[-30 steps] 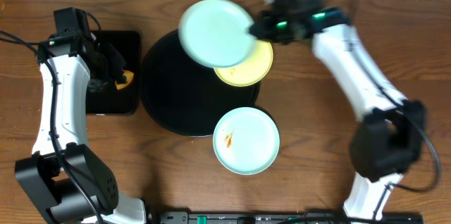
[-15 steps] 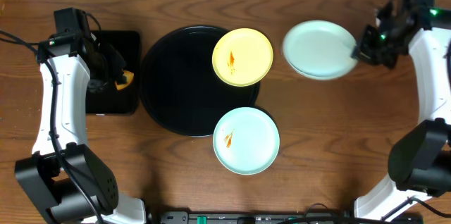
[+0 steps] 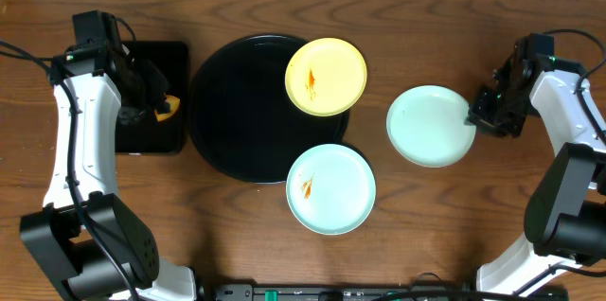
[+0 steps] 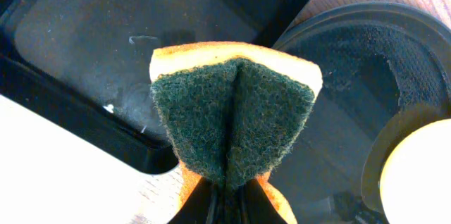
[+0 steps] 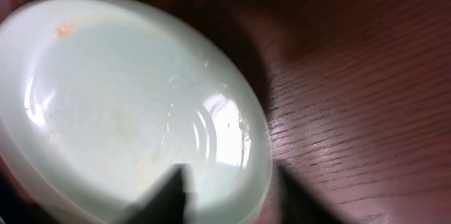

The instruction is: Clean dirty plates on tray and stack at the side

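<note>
The large round black tray (image 3: 237,112) holds a pale yellow plate (image 3: 326,76) with an orange streak at its far right. A pale blue-green plate (image 3: 330,188) with an orange streak overlaps the tray's near right rim. A second blue-green plate (image 3: 431,126) lies on the table right of the tray. It fills the right wrist view (image 5: 127,111), with a faint orange spot. My right gripper (image 3: 476,117) (image 5: 229,189) is open, its fingers straddling that plate's rim. My left gripper (image 3: 156,102) (image 4: 229,192) is shut on a green-and-orange sponge (image 4: 236,111) over the rectangular tray.
A smaller rectangular black tray (image 3: 151,55) (image 4: 84,41) lies left of the round tray (image 4: 366,76). The yellow plate's edge shows in the left wrist view (image 4: 423,175). Bare wood lies right of the set-down plate and along the table front.
My right arm carried the blue-green plate from over the tray out to the right, then toward the front, down to the table. Its fingers have parted. The left arm has not moved.
</note>
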Tool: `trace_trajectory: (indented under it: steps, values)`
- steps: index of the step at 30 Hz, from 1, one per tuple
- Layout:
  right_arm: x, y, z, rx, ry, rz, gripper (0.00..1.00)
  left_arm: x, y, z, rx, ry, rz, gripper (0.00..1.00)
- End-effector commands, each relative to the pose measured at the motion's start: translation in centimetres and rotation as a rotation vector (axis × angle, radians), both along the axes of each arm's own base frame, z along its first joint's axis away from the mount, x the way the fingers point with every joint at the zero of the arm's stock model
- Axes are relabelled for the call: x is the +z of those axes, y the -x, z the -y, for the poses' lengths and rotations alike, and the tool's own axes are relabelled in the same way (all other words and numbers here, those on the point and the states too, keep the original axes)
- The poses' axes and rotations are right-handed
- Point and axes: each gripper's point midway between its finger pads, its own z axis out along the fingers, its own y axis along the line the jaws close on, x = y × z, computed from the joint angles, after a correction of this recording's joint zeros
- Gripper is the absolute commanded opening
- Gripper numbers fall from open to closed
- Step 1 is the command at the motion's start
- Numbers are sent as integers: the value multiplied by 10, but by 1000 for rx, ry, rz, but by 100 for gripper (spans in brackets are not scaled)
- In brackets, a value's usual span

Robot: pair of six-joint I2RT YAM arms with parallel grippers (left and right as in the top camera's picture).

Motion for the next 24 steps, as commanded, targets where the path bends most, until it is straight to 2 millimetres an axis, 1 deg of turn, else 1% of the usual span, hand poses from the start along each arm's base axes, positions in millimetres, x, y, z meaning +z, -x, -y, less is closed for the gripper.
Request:
trace_trajectory:
  steps: [1,3,7,13,15,17,19,21,24]
  values:
    - [9,-2,0,-9,8,14,51,-3,2,-2,0,-3,-11,8]
    - [15,0,-9,12,-31,12,52,-2,2,-2,0,-3,-10,8]
    - [34,4,-33,94,-112,25,54,-3,2,-2,0,-3,-11,8]
    - [67,25,-72,224,-116,45,56,-2,2,-2,0,-3,-10,8]
    - [75,32,-84,271,-116,47,57,-3,2,-2,0,-3,-11,8]
    - [77,39,-97,312,-117,35,58,-3,2,-2,0,-3,-11,8]
    - [75,47,-107,356,-121,12,58,-3,2,-2,0,-3,-11,8]
    - [68,57,-116,388,-120,-22,57,-3,3,-2,0,-3,-13,9]
    - [53,80,-124,421,-122,-104,55,-3,4,-1,1,-2,-18,8]
